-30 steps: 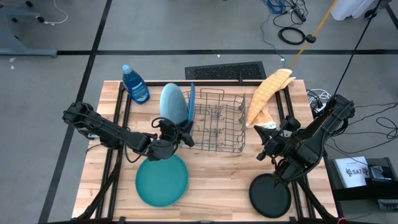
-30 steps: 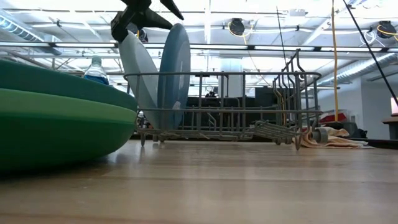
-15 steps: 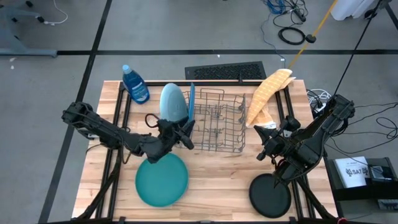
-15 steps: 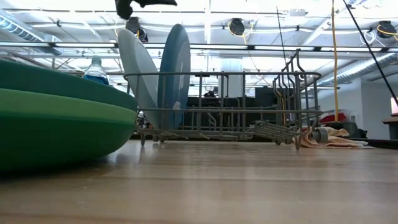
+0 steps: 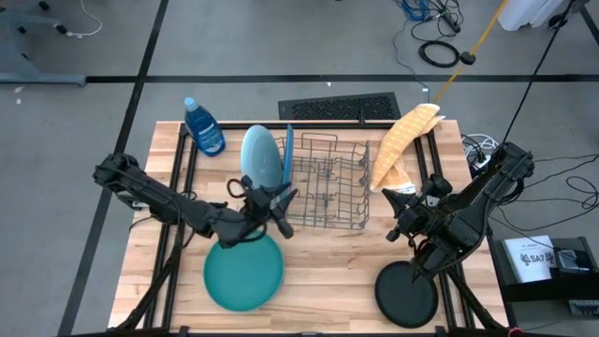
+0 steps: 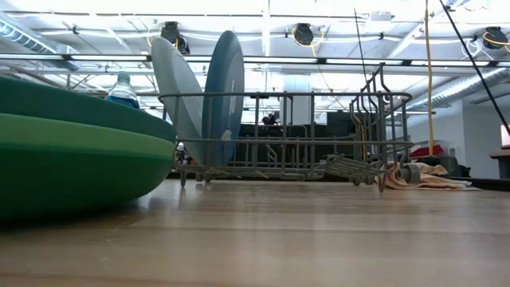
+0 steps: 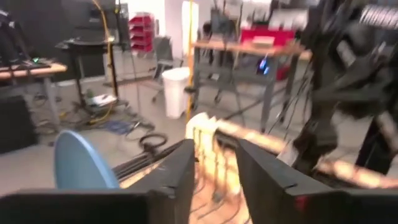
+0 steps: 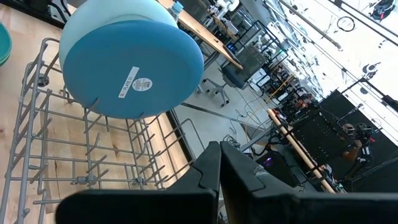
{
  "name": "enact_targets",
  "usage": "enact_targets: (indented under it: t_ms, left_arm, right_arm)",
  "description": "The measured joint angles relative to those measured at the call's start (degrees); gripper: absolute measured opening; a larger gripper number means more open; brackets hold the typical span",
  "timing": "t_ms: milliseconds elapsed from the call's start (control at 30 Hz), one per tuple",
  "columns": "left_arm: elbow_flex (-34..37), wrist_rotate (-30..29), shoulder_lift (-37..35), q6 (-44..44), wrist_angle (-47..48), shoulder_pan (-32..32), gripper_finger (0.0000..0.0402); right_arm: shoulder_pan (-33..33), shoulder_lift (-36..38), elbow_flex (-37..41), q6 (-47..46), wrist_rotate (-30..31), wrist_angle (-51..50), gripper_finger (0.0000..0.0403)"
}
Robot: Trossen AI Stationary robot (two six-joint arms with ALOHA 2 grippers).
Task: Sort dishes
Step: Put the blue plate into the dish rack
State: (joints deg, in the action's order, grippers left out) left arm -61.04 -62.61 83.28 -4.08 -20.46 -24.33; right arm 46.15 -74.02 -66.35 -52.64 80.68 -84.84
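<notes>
A light blue plate (image 5: pixel 260 155) and a blue plate (image 5: pixel 288 154) stand on edge in the left end of the grey wire rack (image 5: pixel 329 183); both also show in the low view (image 6: pixel 174 84) (image 6: pixel 225 84). A teal plate (image 5: pixel 243 271) lies on a green plate (image 6: pixel 72 171) near the front edge. A black plate (image 5: pixel 406 293) lies flat at the near right. My left gripper (image 5: pixel 282 201) is open and empty, at the rack's near left corner above the teal plate's far rim. My right gripper (image 5: pixel 401 213) is shut and empty, right of the rack.
A blue soap bottle (image 5: pixel 203 126) stands at the far left. A yellow cloth (image 5: pixel 402 140) lies against the rack's far right end. A black mat (image 5: pixel 339 108) lies behind the rack. Bare wood shows between the teal and black plates.
My left gripper has gone up from the light blue plate's top edge, out of the low view, and a little toward the table's right edge. The light blue plate stays standing in the rack.
</notes>
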Motion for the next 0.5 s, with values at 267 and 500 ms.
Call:
enact_targets:
  t_ms: [267,500]
  left_arm:
    - [-8.90,0.72,1.83,-1.45,17.67,2.88,0.0008]
    - [-17.78,2.60,7.57,-1.64,31.06,7.39,0.0002]
  right_arm:
    - [0.02,-0.02,0.00,0.22,0.22,0.00,0.0000]
    - [0.02,0.00,0.00,0.36,0.26,-0.02,0.0000]
